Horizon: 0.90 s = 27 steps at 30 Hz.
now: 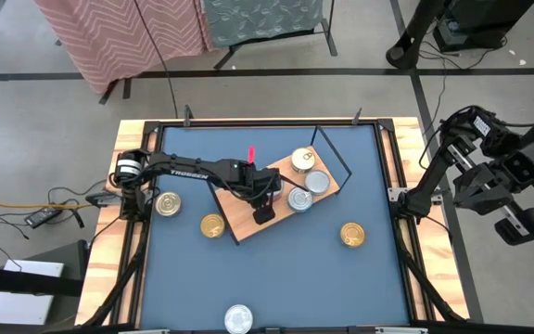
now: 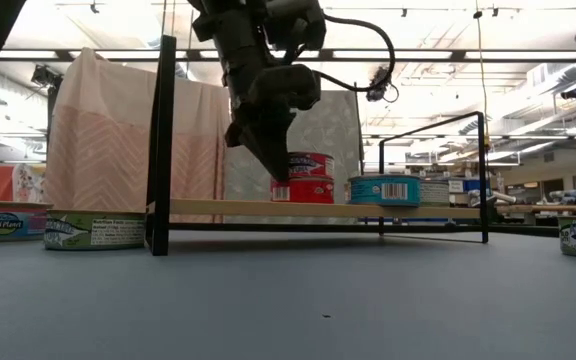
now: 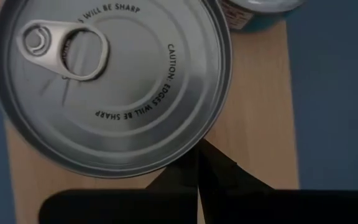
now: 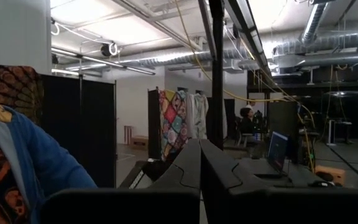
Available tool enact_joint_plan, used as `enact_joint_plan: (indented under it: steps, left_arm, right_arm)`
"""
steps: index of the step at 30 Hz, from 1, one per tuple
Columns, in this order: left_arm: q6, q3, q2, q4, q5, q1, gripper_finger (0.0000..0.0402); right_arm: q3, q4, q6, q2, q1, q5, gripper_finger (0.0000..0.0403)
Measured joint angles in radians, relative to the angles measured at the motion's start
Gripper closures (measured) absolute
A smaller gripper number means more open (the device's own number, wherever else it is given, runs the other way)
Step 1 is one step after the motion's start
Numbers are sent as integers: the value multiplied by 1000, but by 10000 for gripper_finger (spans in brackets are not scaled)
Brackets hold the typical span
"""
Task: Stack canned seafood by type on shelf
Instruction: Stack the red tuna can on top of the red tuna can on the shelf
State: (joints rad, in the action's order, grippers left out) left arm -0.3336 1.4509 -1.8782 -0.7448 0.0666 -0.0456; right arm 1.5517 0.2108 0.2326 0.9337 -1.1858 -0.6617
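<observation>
Light wood forms the shelf (image 1: 248,215), a rectangular board with thin black wire end frames that lies askew on the blue surface (image 1: 276,278), its long axis running from the near-left toward the far-right in the high view. The left pincer (image 1: 263,214) hangs over the board's near-left half with its fingers pressed together and nothing held between them. In the left wrist view a silver-lidded can (image 3: 107,84) with a pull-tab stands on another can directly ahead of the closed tips, close to them; whether they touch it cannot be told. This can (image 1: 299,199) lies toward the shelf's far-right end from the pincer, along the board's long axis, beside two further tins, both silver (image 1: 317,181). In the low view, red-labelled tins (image 2: 308,177) stand one on another next to a blue-labelled one (image 2: 385,189). Loose cans remain on the surface: two gold ones (image 1: 189,214) left of the shelf, a gold one (image 1: 351,235) to its right and a silver one (image 1: 238,318) at the near edge. The right pincer (image 1: 517,224) is parked off the surface's right side, closed and empty. The left arm is by far the nearer to every can on the board, so a push or re-grasp there would likely fall to it.
</observation>
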Motion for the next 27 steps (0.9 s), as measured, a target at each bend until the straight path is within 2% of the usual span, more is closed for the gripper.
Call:
enact_joint_plan:
  steps: [5, 14, 20, 27]
  left_arm:
    - [59, 0, 0, 28, 27, 0, 401]
    - [92, 0, 0, 78, 33, 1, 401]
    - [116, 0, 0, 82, 94, 2, 401]
    - [124, 0, 0, 114, 110, 2, 401]
  right_arm:
    - [0, 0, 9, 10, 0, 0, 396]
    - [0, -1, 14, 24, 0, 0, 396]
    - [0, 0, 21, 29, 0, 0, 396]
    - [0, 0, 32, 31, 0, 0, 396]
